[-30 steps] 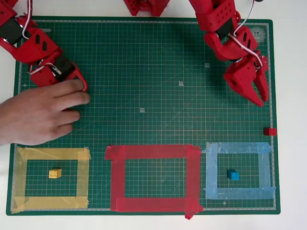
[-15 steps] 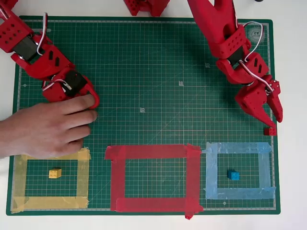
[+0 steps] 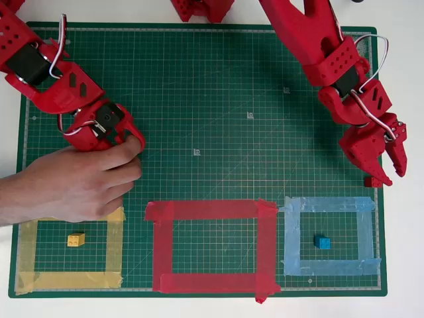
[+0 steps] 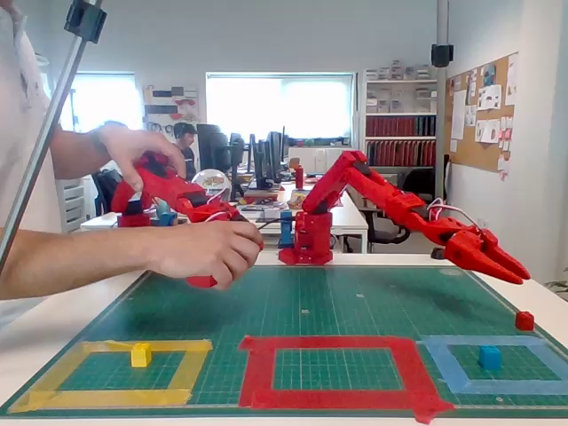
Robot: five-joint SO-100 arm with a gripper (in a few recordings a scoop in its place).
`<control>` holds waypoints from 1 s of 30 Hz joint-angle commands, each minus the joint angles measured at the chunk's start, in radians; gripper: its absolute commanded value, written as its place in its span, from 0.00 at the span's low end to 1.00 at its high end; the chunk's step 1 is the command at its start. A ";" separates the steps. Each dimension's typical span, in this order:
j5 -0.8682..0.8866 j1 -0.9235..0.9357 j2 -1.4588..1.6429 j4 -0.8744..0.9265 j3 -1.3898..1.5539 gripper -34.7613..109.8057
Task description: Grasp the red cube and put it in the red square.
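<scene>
Now, starting at nine o'clock in the overhead view, the yellow cube (image 3: pixel 75 239) sits inside the yellow tape outline (image 3: pixel 116 245), nothing to do there. Moving toward the centre, at six o'clock, the red square (image 3: pixel 162 245) lies with nothing inside it, so the placement is all still to come. Next along, the blue cube (image 3: pixel 322 242) rests inside the light blue tape outline (image 3: pixel 290 238), also not part of this job. And out at three o'clock, here is the action: the pincer (image 3: pixel 384 173) is poised right at the red cube (image 3: pixel 373 181), which lies at the far right edge of the green cutting mat (image 3: pixel 218 99), just above the light blue outline's top right corner. The two fingers stand a little apart, tips pointing down toward the cube, and they have not closed on it. From the fixed view, the pincer (image 4: pixel 506 269) looks to hang above the tabletop while the red cube (image 4: pixel 524 320) sits down on the surface below it. So, as a judgement: the reach looks nearly complete, but the grasp, the carry back toward six o'clock and the release inside the red square are all left to do.
</scene>
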 commanded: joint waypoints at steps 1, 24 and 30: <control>0.023 0.003 0.012 0.166 -0.150 0.32; -0.008 0.020 -0.092 0.302 -0.267 0.38; -0.012 0.017 -0.109 0.302 -0.268 0.39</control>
